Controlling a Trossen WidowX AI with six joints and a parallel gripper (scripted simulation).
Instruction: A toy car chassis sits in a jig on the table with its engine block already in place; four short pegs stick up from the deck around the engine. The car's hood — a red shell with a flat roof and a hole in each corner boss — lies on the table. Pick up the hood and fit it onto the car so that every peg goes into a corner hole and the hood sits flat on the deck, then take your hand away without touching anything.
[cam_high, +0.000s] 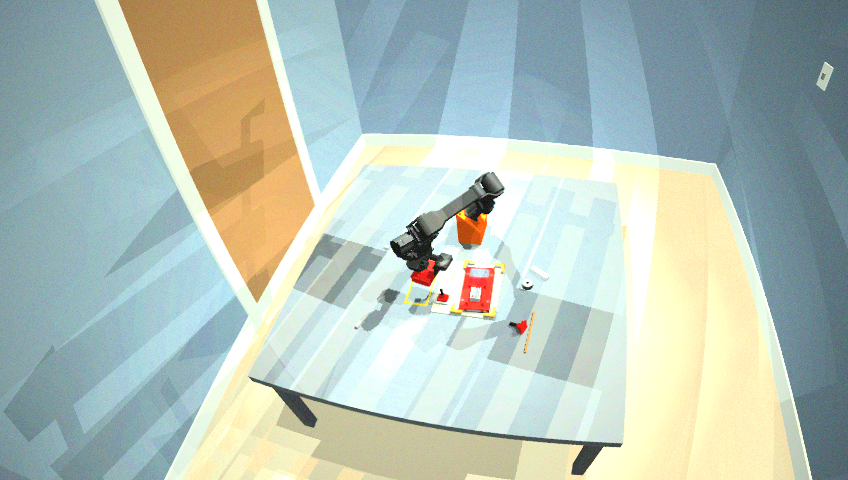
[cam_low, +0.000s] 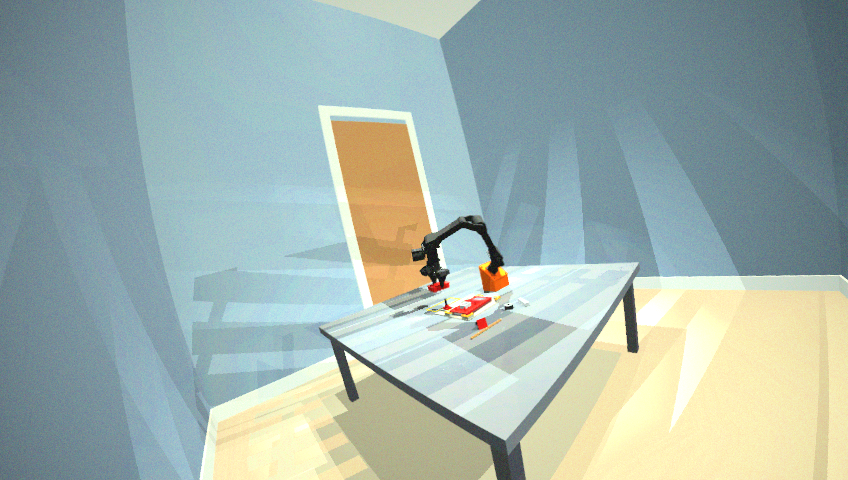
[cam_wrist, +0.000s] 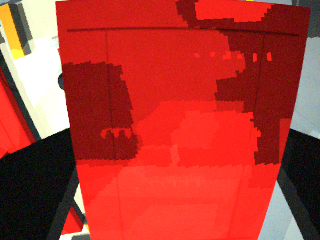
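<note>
The red hood (cam_high: 423, 274) (cam_low: 437, 287) (cam_wrist: 170, 125) is held above the table, left of the jig in the top view; its flat roof fills the middle of the wrist view. My gripper (cam_high: 429, 268) (cam_low: 439, 281) (cam_wrist: 178, 136) is shut on the hood, one black finger on each side. The red car chassis (cam_high: 470, 304) (cam_low: 479, 304) sits in the jig (cam_high: 501, 274) with yellow corners. The pale engine block (cam_high: 475, 293) (cam_low: 464, 305) is on its deck. The pegs are too small to make out. The hood's corner holes are not visible.
A yellow outline (cam_high: 407, 295) lies below the hood. A small red part with a black stem (cam_high: 442, 296) stands between it and the chassis. To the right are a black-and-white round part (cam_high: 527, 284), a white block (cam_high: 539, 273), a red piece (cam_high: 521, 326) and an orange stick (cam_high: 529, 333).
</note>
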